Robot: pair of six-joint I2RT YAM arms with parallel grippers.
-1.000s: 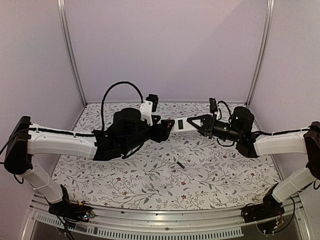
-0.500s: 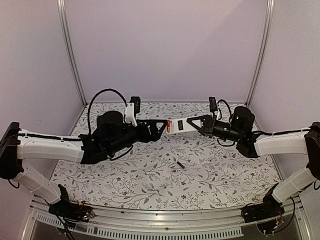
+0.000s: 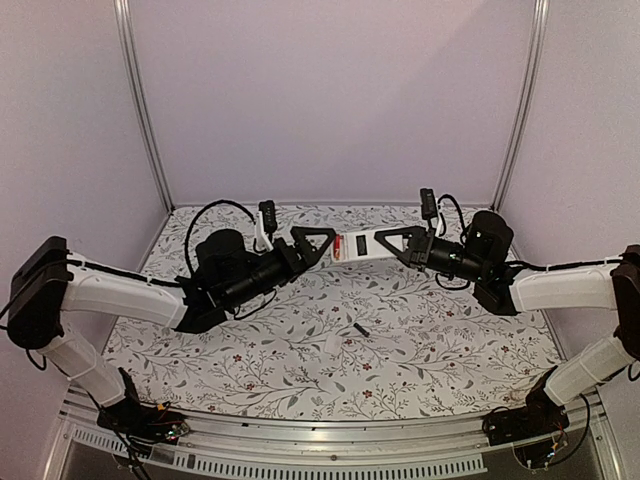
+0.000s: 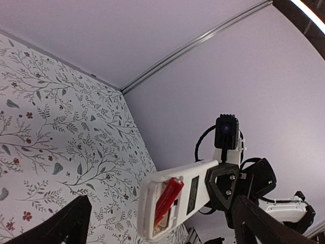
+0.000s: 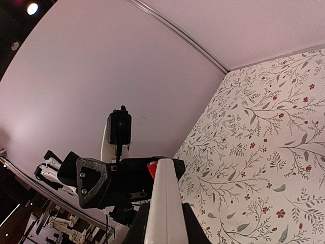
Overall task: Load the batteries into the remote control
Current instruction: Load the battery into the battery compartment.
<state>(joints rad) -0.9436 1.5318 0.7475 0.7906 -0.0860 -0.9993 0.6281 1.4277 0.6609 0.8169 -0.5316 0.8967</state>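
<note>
Just released by left gripper (image 3: 313, 243), now spread wide and pulled back: thin red battery (image 4: 169, 195) sitting tilted, one end sticking out, in white flat remote control (image 4: 152, 198), clamped aloft in right gripper (image 3: 400, 245). Probably one more to load.

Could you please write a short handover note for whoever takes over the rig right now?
Left gripper: open, empty, facing the free end of the remote control.
Right gripper: shut on the remote control, held above the table.
So far: one battery lies tilted in the remote control, cover off.
Left: the second battery; a small dark piece on the table may be it, too small to tell.
</note>
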